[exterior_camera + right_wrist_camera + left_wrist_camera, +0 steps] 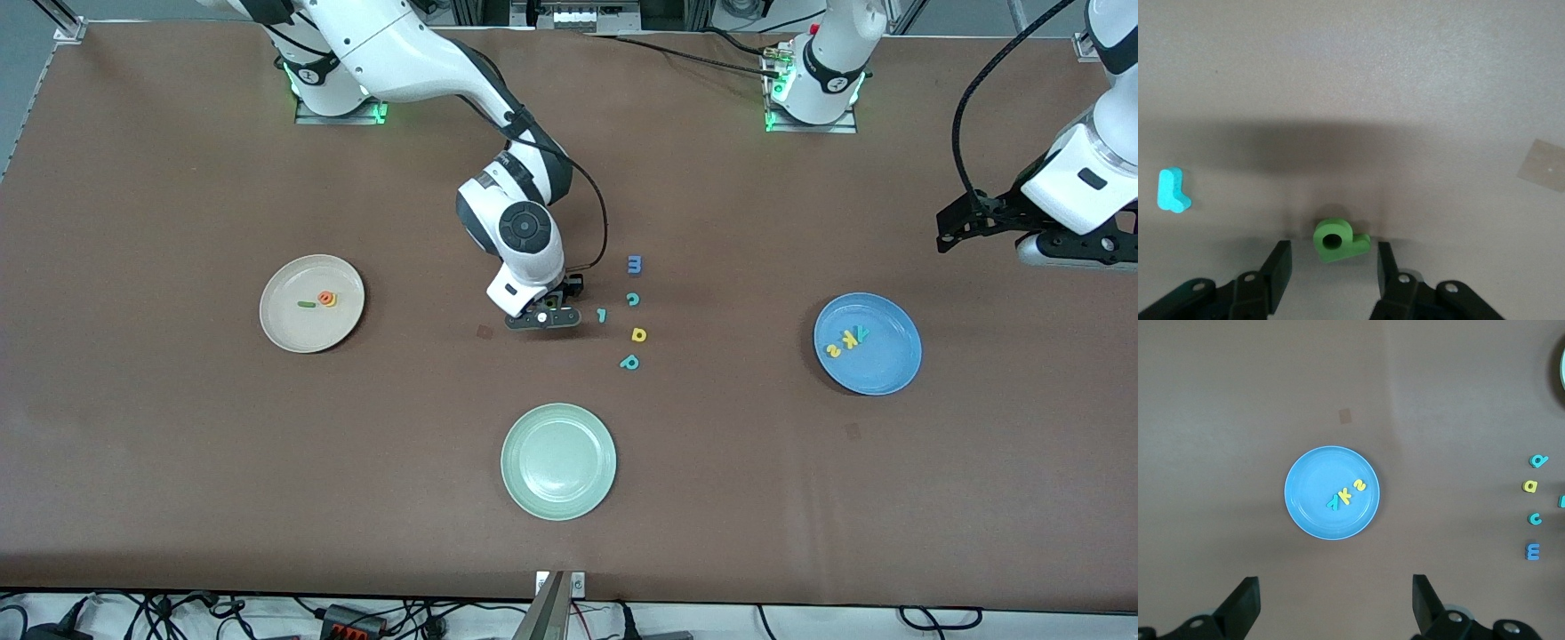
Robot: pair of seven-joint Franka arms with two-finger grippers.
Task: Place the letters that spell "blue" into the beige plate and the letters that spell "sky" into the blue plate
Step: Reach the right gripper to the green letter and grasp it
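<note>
Three plates sit on the brown surface (178,462) in the front view: a beige plate (283,331) toward the right arm's end, a blue plate (889,369) toward the left arm's end, and a pale green plate (558,460) between them, nearest the camera. On the beige plate lie a dark green l (307,304) and an orange e (329,299) over a bit of yellow; on the blue plate lie a yellow s (833,350), a yellow k (849,340) and a teal y (861,333) in a row. The right end effector (544,313) is low at mid-surface, just beside a small teal l (602,315), with a blue m (635,264), teal c (633,300), yellow d (638,334) and teal p (629,362) in a loose column near it. The left end effector (956,227) hangs high over the left arm's end of the surface, waiting. From the left wrist view, its fingers (1245,603) are spread wide, well above the blue plate (1305,507) with its three letters. From the right wrist view, the right end effector (1331,267) stands partly spread around a green b (1338,240) lying flat on the surface; whether the fingers (1277,267) touch it I cannot tell. The teal l (1173,190) lies apart from it.
</note>
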